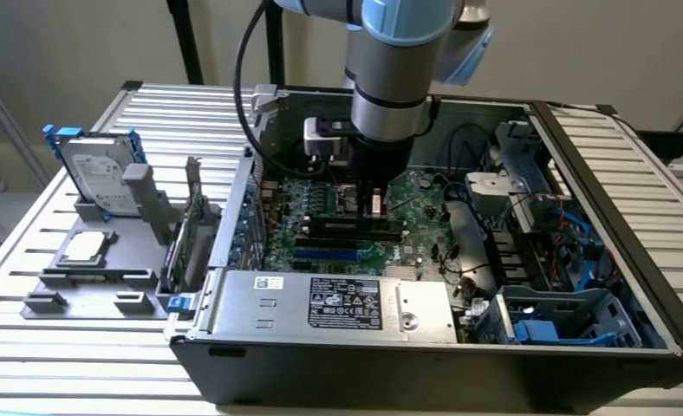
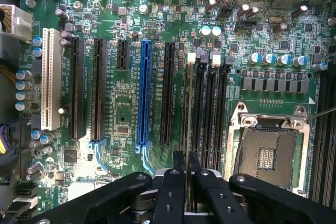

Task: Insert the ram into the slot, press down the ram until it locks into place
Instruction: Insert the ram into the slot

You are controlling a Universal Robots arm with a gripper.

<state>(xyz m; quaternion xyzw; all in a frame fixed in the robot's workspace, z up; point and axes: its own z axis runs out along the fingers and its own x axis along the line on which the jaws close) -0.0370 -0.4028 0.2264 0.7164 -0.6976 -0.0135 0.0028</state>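
My gripper [image 2: 187,174] is shut on the ram [image 2: 188,119], which I see edge-on as a thin line running out from between the black fingers [image 2: 173,192]. The ram lies along the group of parallel black slots [image 2: 210,114] with white clips at their far ends, over the slot nearest the blue one. Whether it touches that slot I cannot tell. In the exterior view the arm reaches straight down into the open computer case, with the gripper [image 1: 373,204] just above the motherboard [image 1: 318,195] and the long black slots [image 1: 354,227] right beside it.
A blue slot [image 2: 143,93], black card slots and a white slot [image 2: 50,80] lie on one side of the ram, the open CPU socket [image 2: 268,153] on the other. The power supply [image 1: 318,299], drive cage and blue cables [image 1: 584,251] crowd the case. A hard drive [image 1: 93,178] stands outside it.
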